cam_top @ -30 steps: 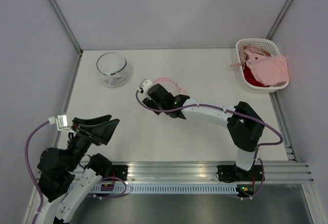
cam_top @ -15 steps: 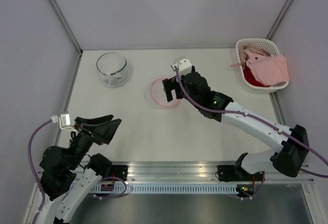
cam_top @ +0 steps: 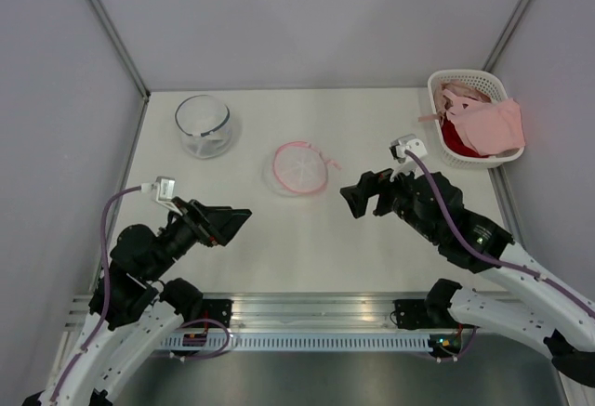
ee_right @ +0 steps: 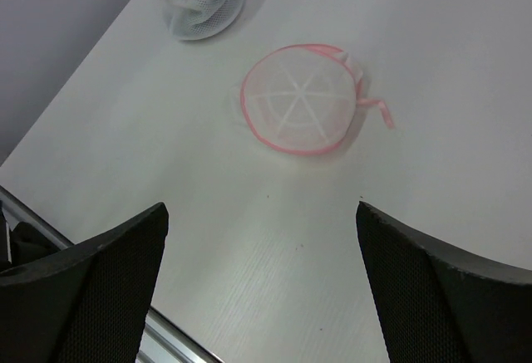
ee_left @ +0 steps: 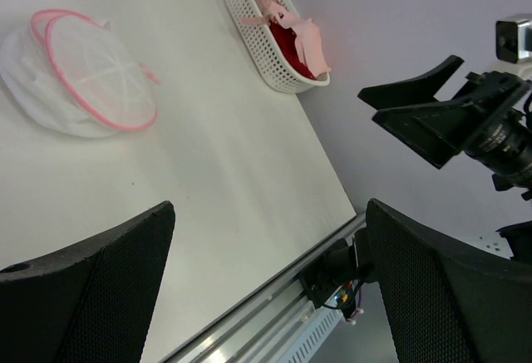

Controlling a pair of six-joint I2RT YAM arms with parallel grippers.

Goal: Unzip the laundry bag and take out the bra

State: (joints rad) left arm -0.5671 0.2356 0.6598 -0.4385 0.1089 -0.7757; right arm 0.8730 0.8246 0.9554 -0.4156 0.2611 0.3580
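Left gripper (cam_top: 226,224): I read the jaws spread fully apart, nothing between them. It hangs over the near-left part of the table (cam_top: 279,248), pointing right, well apart from the pod.

Right gripper (cam_top: 363,194): I read the jaws spread fully apart, holding nothing. It hangs over the table right of centre, pointing left toward the pod, near it but not touching.

Laundry bag (cam_top: 299,166): I see the round white mesh pod with pink rim lying flat at mid-table, free of both grippers. A pink strip juts from its right edge; I cannot tell whether this is the zipper pull. The right wrist view shows its ribbed mesh face (ee_right: 301,106) upward. I cannot tell whether the zipper stands open.

White mesh bag with a dark rim: far left, well apart from the pod.

Lattice basket (cam_top: 444,82): far-right corner of the table.

Bra (cam_top: 493,125): pale pink fabric draped over the basket's right side, a thin strap hanging over the left rim.

Red garment (cam_top: 453,135): in the basket under the pink fabric.
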